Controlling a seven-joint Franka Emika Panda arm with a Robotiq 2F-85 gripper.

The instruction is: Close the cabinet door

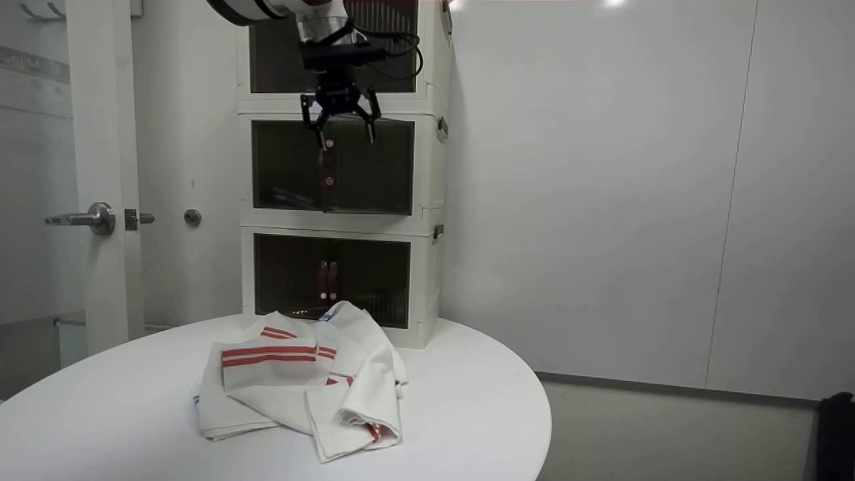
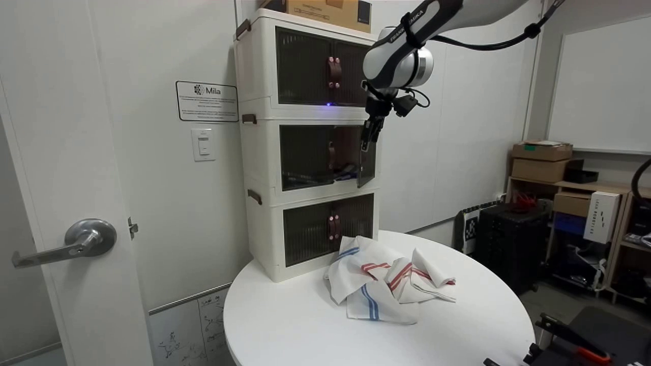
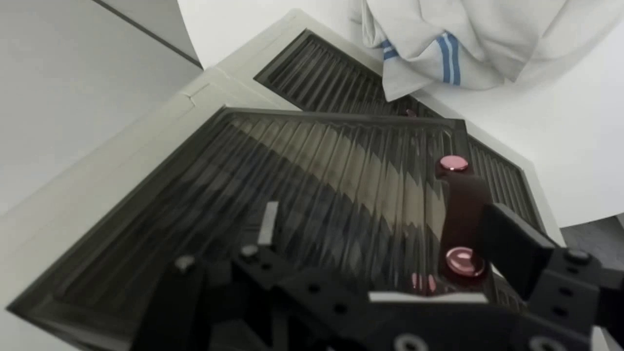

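The fingers (image 3: 512, 248) are spread wide. Just beside them the middle cabinet door (image 3: 292, 195) is seen ajar, though whether it is touched cannot be told. Well below them, striped cloth (image 1: 280, 381) is heaped on the table (image 2: 305, 325)

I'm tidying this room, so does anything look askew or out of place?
One middle-tier cabinet door stands open, angled outward, while its neighbour looks shut; striped cloth also lies crumpled on the table, looking untidy.
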